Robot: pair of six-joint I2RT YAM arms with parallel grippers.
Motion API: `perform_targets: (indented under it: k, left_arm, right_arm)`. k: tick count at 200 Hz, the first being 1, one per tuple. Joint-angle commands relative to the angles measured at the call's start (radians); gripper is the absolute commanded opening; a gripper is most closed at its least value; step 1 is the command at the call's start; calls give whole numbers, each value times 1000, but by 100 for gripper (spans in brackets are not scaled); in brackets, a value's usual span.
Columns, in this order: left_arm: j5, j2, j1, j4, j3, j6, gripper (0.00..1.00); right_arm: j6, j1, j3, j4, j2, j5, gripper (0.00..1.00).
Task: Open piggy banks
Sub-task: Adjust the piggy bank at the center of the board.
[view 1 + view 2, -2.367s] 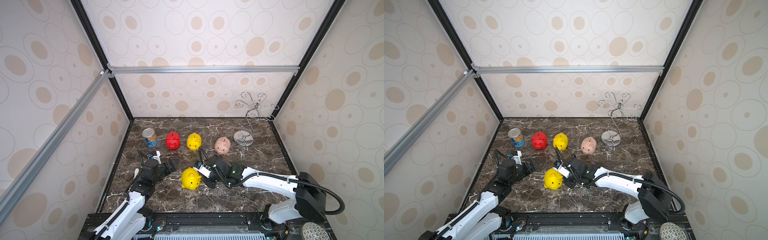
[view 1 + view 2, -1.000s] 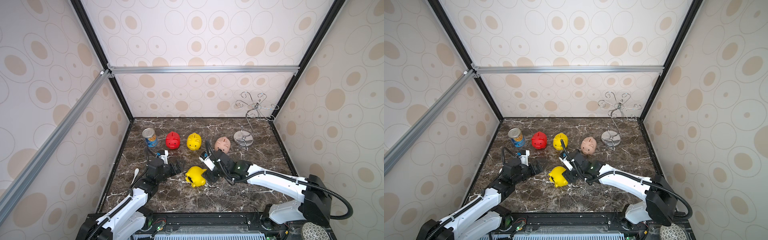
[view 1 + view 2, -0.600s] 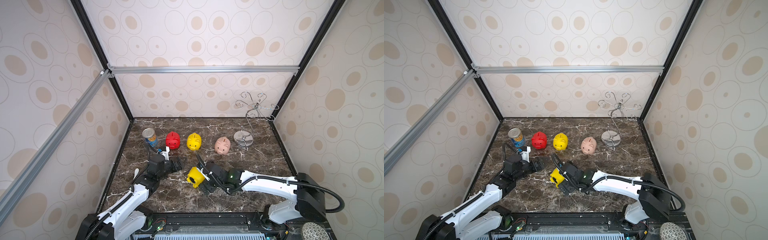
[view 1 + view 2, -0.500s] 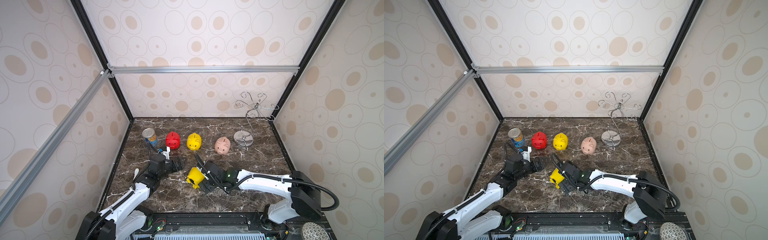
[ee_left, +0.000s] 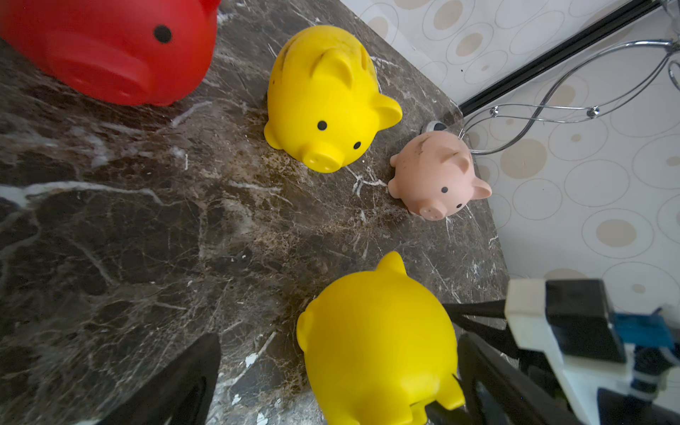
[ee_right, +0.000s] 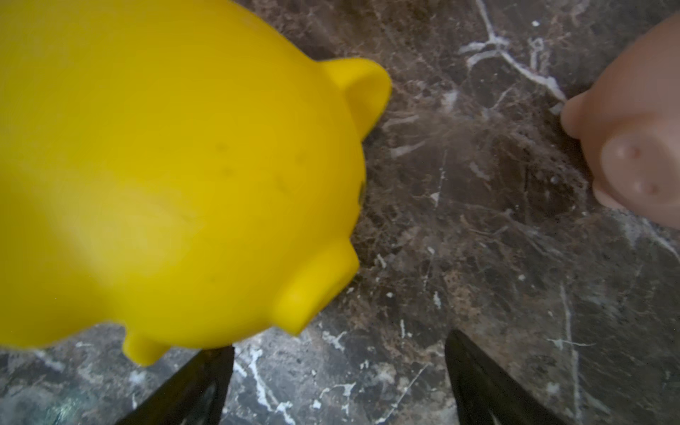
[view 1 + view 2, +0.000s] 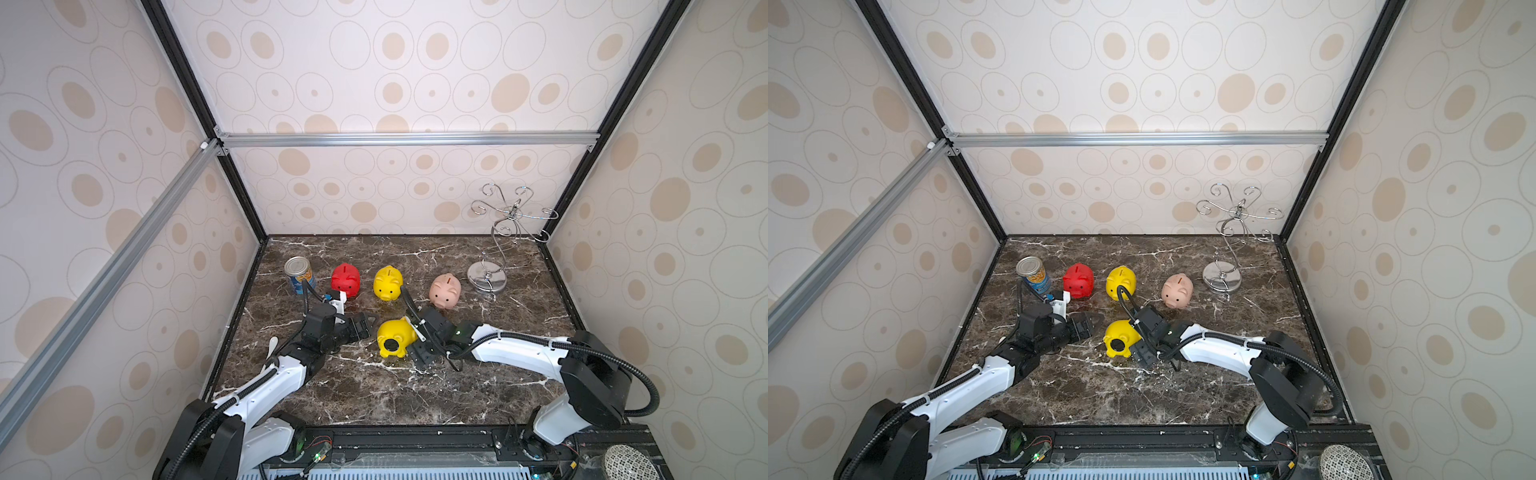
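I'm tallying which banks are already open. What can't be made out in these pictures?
- Bellies of the red pig, far yellow pig and pink pig: hidden everywhere, they stand on them.
- Dark circle on the tipped yellow pig: too small in both top views to tell plug from hole.
- Right end effector: fingers cut off by the right wrist view's edge.

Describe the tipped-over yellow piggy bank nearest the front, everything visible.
The near yellow piggy bank is glossy, plastic-looking, tipped on its side on the marble table. Its belly faces the top cameras, showing stubby feet and a black round spot, plug or hole unclear. It lies between the open left hand and open right hand; contact with either is unclear.
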Motion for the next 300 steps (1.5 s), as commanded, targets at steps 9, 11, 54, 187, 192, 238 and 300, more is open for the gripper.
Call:
perform_targets:
  k: [9,11,54,187,192,238,300]
  left_arm:
    - [37,24,-27,53,37,33,100]
    - [36,25,-30,53,38,34,100]
    - [-14,56,-84,30,86,55,100]
    - [-151,249,-181,-13,195,216,100]
    - [-148,252,-181,-16,199,215,100]
    - [-142,264,-194,-10,191,200,100]
    - [-157,255,-195,-32,207,201,100]
  right_arm:
    - [-38,-44,24,21,25,-32,91]
    - [-39,-52,28,21,27,-40,90]
    - [-58,-109,66,4,52,-65,88]
    - [-106,-199,200,-54,137,-142,86]
    - [-109,-200,206,-59,137,-143,87]
    - [-112,-212,231,-74,149,-148,86]
    - [-90,-218,241,-89,150,-167,84]
